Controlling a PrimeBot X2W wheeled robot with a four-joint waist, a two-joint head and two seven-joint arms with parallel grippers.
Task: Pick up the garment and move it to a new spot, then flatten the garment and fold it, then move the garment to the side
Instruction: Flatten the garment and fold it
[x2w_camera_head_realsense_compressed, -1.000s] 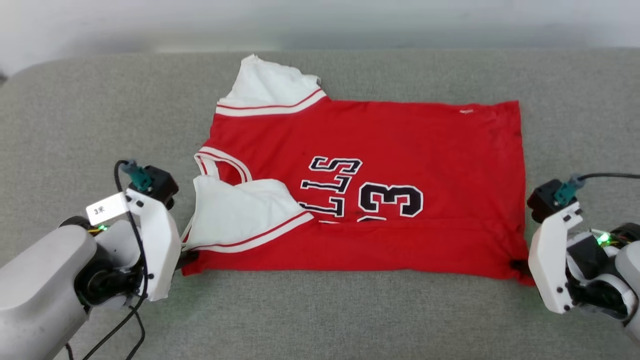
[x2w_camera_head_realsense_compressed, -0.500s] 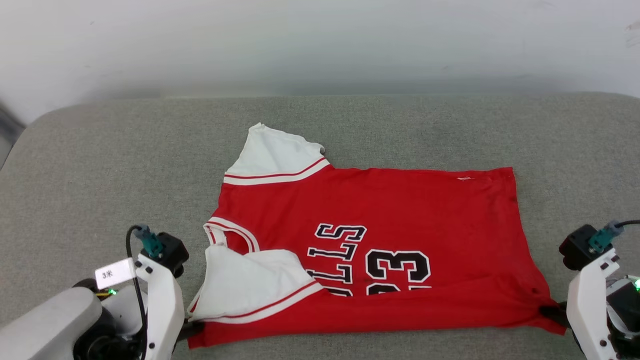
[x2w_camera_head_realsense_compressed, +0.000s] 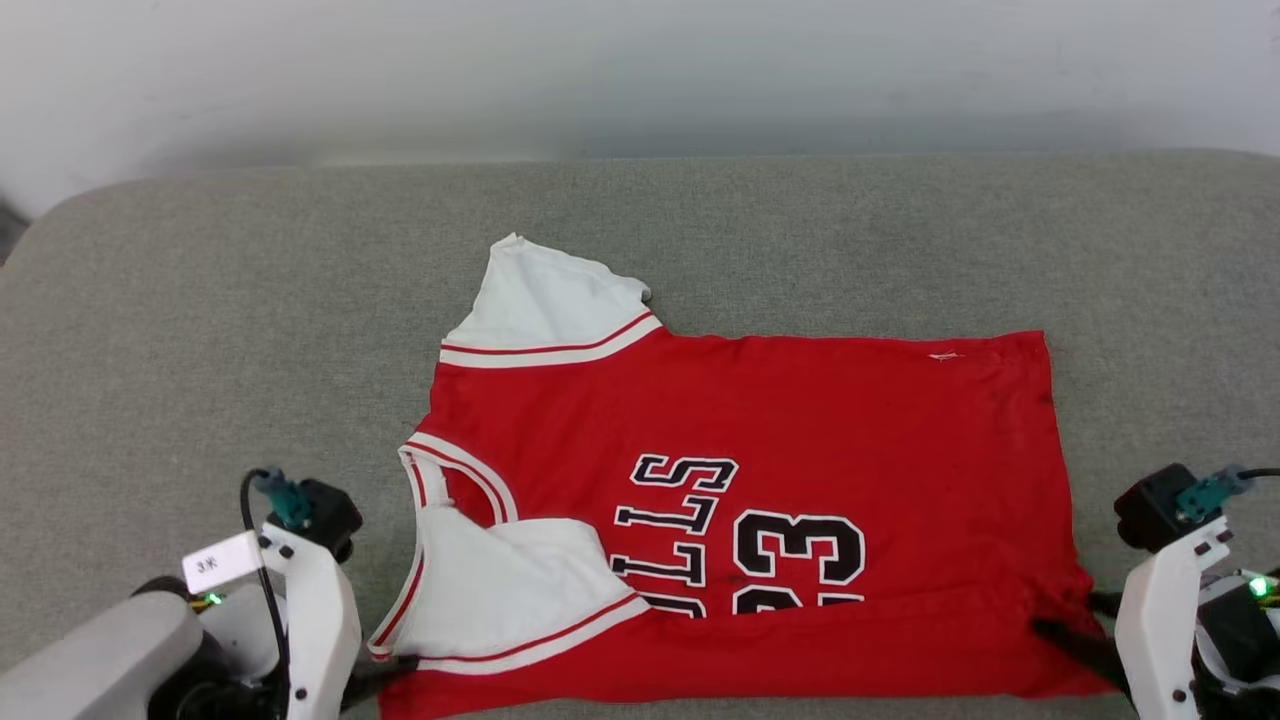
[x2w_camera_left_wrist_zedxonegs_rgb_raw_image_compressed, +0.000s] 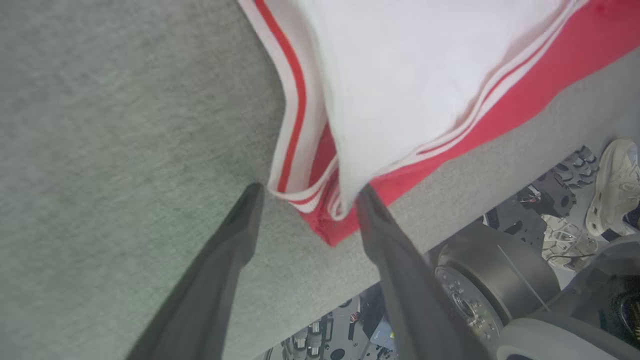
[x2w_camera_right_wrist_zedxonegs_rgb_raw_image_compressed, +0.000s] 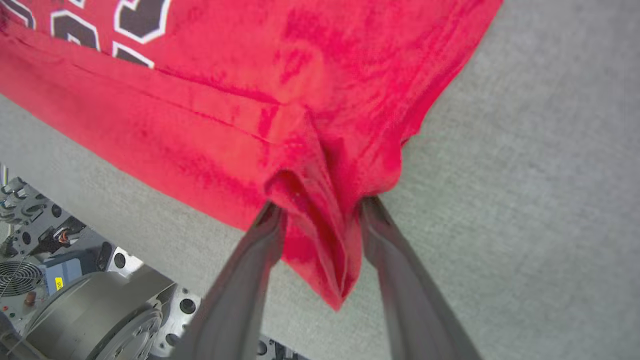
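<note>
Item: garment (x2w_camera_head_realsense_compressed: 760, 420), red jersey, flat along the near edge of the grey counter (x2w_camera_head_realsense_compressed: 200, 330), near side folded over. Left tool (x2w_camera_left_wrist_zedxonegs_rgb_raw_image_compressed: 310, 192): wide, collar-end corner loose between. Right tool (x2w_camera_right_wrist_zedxonegs_rgb_raw_image_compressed: 322, 205): parted around the bunched hem corner. Step: folding. Next: likely regrasp for a second fold

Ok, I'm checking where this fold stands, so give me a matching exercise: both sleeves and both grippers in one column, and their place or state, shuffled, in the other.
Things:
1. far sleeve
2. near sleeve
3. left gripper
4. right gripper

Places or states:
A. open around bunched red cloth
B. spread out on the grey surface
C. open around a corner with striped trim
D. folded over the red front of the garment

Pairs: 1-B, 2-D, 3-C, 4-A
</note>
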